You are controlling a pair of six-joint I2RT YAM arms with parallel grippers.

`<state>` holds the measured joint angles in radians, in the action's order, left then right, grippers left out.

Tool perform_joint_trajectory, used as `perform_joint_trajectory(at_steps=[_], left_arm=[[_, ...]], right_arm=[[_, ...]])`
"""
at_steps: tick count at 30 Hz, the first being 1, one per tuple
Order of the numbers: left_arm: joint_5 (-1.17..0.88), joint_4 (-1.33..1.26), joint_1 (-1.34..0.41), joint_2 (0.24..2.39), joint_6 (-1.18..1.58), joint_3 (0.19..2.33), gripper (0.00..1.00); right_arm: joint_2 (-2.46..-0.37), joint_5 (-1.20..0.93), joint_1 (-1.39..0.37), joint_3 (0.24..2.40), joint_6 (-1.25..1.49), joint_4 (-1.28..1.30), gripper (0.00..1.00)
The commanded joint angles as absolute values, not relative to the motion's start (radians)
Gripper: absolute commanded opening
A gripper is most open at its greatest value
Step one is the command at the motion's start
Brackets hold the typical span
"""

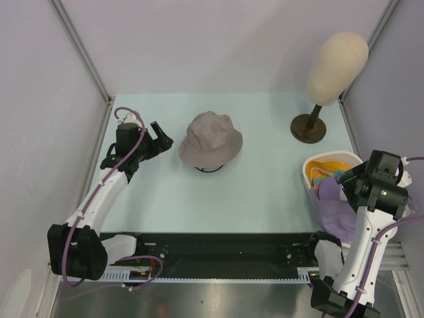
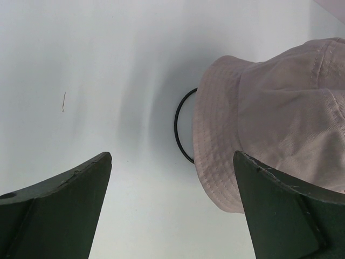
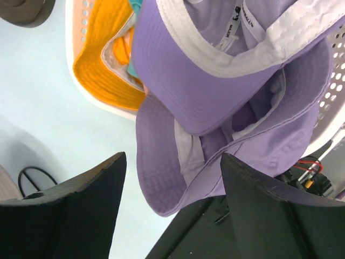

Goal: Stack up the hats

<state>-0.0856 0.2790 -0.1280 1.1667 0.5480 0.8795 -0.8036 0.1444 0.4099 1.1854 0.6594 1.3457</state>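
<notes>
soft stitched pink hat (image 1: 210, 139) domes left of the perforated basket (image 3: 75, 32); crumpled lavender hat (image 3: 156, 162) and orange hat (image 3: 102, 59) sit half-hidden inside; left jaws open, right jaws closing.

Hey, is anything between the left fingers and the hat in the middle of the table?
Nothing blocks it. The left gripper is open beside the pink hat, with bare table between them; only a thin black cord loop lies at the brim.

Probably a lab: white booth walls (image 1: 218, 46) enclose the table (image 1: 265, 192).
</notes>
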Motion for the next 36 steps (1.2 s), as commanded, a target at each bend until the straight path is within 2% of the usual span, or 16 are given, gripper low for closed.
perform_joint_trajectory(at_steps=[1, 6, 9, 12, 13, 15, 16, 21, 36], left_arm=[[-0.104, 0.261, -0.137, 1.146, 0.541, 0.917, 1.00], [-0.113, 0.255, -0.140, 1.137, 0.555, 0.908, 1.00], [-0.115, 0.258, -0.143, 1.129, 0.557, 0.905, 1.00], [-0.115, 0.262, -0.146, 1.123, 0.558, 0.910, 1.00], [-0.117, 0.262, -0.147, 1.121, 0.560, 0.914, 1.00], [-0.117, 0.264, -0.150, 1.121, 0.560, 0.919, 1.00], [-0.115, 0.265, -0.152, 1.120, 0.558, 0.922, 1.00], [-0.115, 0.264, -0.155, 1.123, 0.560, 0.925, 1.00], [-0.114, 0.268, -0.167, 1.106, 0.554, 0.922, 1.00]], right_arm=[[-0.763, 0.104, 0.416, 1.169, 0.681, 1.516, 0.74], [-0.723, 0.089, 0.416, 1.111, 0.693, 1.519, 0.72], [-0.713, 0.087, 0.416, 1.075, 0.701, 1.500, 0.66], [-0.715, 0.065, 0.416, 1.071, 0.689, 1.463, 0.43], [-0.719, 0.049, 0.416, 1.081, 0.678, 1.454, 0.24], [-0.730, 0.009, 0.416, 1.123, 0.637, 1.433, 0.06], [-0.733, -0.035, 0.417, 1.143, 0.627, 1.422, 0.00], [-0.755, -0.173, 0.417, 1.334, 0.612, 1.413, 0.00], [-0.801, -0.135, 0.416, 1.724, 0.650, 1.517, 0.00]])
